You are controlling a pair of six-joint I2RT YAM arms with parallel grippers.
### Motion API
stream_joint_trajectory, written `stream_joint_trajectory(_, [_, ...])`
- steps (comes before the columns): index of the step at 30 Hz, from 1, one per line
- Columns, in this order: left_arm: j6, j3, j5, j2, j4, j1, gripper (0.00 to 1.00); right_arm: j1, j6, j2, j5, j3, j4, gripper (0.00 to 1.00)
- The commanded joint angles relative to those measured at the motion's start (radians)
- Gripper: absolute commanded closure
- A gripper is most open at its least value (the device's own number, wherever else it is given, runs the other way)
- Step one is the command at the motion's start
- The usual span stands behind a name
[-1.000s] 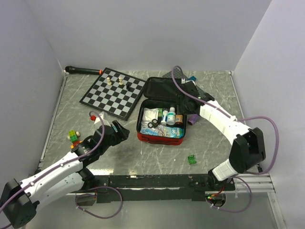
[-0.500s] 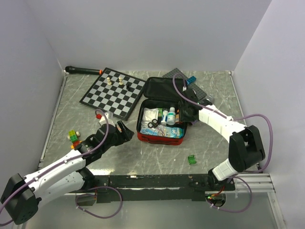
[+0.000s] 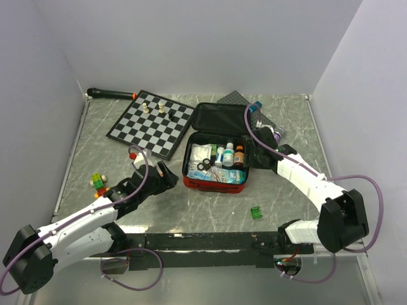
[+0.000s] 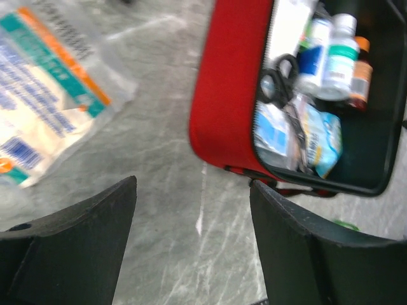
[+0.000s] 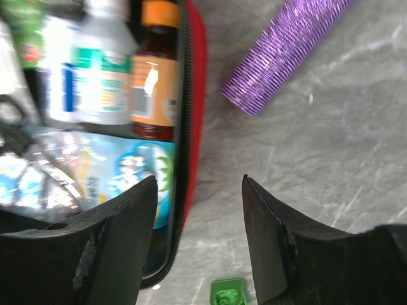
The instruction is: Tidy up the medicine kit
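I see the medicine kit (image 3: 213,182) open, my left gripper (image 4: 193,190) spread empty just left of it, my right gripper (image 5: 199,184) spread empty at its right edge

One medicine kit (image 3: 215,183), one chessboard (image 3: 151,124)

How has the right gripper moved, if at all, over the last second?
Yes: the right gripper came nearward from the medicine kit's far lid corner to beside its right wall.
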Motion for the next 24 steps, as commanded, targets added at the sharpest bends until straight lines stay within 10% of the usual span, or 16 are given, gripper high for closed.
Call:
stream_joint_trajectory(1, [-0.075, 0.021, -0.114, -0.01, -0.074, 0.005, 0.23, -0.018, 0.018, 0.041, -0.019, -0.038, 0.026, 0.4])
stream_joint_trajectory(9, [-0.117, -0.008, -0.118, -0.04, -0.093, 0.024, 0.25, -0.018, 0.039, 0.035, -0.142, -0.115, 0.1, 0.76])
stream_joint_trajectory(24, [-0.019, 0.006, 0.171, 0.11, 0.212, 0.022, 0.23, 0.107, 0.307, -0.125, -0.343, -0.319, 0.24, 0.88])
